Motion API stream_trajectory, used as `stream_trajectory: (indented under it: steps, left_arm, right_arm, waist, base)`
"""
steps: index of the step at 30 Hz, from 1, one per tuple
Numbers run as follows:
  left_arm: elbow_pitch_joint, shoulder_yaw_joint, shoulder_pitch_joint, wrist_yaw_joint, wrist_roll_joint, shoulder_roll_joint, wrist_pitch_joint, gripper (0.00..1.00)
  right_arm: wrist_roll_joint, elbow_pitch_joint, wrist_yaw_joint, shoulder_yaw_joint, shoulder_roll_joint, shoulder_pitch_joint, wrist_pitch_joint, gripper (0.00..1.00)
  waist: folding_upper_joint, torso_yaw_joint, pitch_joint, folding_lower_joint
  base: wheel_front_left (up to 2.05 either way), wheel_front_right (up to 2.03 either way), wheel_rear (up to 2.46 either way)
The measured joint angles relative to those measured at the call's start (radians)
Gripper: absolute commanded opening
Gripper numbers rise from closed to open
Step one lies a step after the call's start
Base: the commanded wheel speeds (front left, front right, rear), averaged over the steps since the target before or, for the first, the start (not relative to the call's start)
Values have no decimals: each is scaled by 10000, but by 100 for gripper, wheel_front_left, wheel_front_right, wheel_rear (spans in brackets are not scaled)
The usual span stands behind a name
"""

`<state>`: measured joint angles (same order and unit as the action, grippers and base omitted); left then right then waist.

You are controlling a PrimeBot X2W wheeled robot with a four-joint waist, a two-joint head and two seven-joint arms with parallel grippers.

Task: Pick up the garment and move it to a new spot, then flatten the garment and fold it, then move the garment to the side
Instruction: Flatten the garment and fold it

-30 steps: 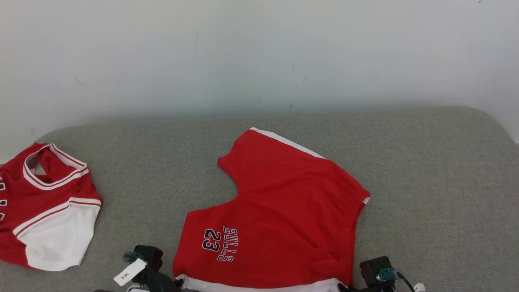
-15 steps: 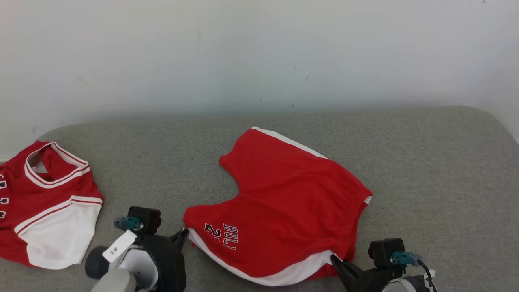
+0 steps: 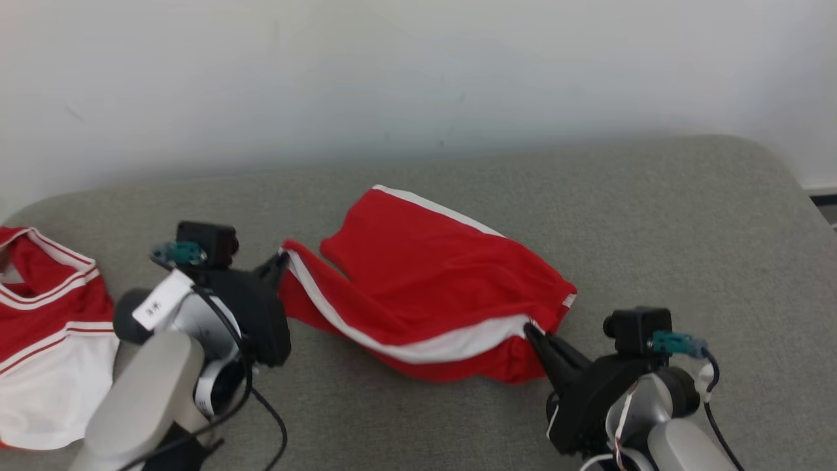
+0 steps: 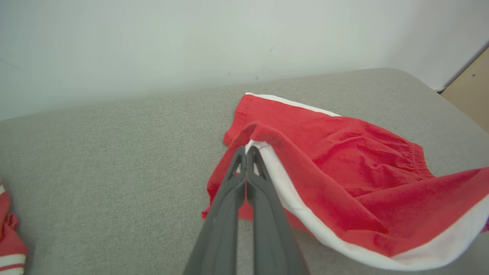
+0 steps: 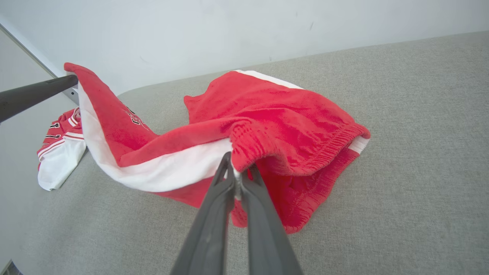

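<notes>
The red shorts [image 3: 431,275] lie about midway across the grey cushion [image 3: 654,216]. Their far half is flat on the fabric and their near half is lifted and rolling over it. The white stripe [image 3: 418,347] along the raised side runs between the two arms. The left gripper [image 3: 282,256] is pinched closed on the leg-hem corner of that raised edge. The right gripper [image 3: 528,329] is clamped closed on the other end, right by the gathered waistband [image 5: 332,147]. To my eye this is the fold itself, half made: the lifted side is to be laid onto the side resting on the cushion.

To do it well, I'd say both arms should travel together toward the wall [image 3: 418,78] at one height. The stripe between them should be just short of tight, so the cloth rolls over instead of dragging the lower layer along. The lower leg looks a bit rucked near the crotch, and in the right wrist view the cloth bunches under the waistband. Drawing the two corners slightly apart before lowering should take that out. Aim the held edge at the far white-trimmed edge [image 3: 438,208], set it down, and only then let go. The jersey [image 3: 46,340] sits well apart at the left end of the cushion, out of the way.
</notes>
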<state>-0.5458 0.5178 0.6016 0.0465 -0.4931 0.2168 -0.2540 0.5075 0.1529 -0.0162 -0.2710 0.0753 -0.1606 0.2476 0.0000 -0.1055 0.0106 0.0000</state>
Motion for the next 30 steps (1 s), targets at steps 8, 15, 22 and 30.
stream_trajectory:
  steps: [8, 15, 22, 30]
  left_arm:
    - [-403, -372, 1612, -598, 437, 31, -21, 0]
    - [-865, -291, 2693, -650, 826, 128, -182, 0]
    - [-1310, -265, 3806, -654, 1081, 128, -75, 0]
    - [-2115, -251, 4635, -759, 1469, 127, 399, 0]
  right_arm:
    - [546, -33, 439, 81, -169, -988, -31, 0]
    - [1043, 40, 811, -174, -178, -1980, -332, 0]
    - [2150, 58, 1231, -1032, -174, -3073, -1097, 0]
    - [2959, 497, 1402, -1517, -171, -3597, -2213, 0]
  waist:
    - [1, -549, 784, 1]
    - [1, -1100, 1667, 1]
    - [1, -1644, 2585, 2]
    - [2, -2178, 3427, 3]
  base:
    - [0, 0, 0]
    - [0, 0, 0]
    - [0, 0, 0]
    - [0, 0, 0]
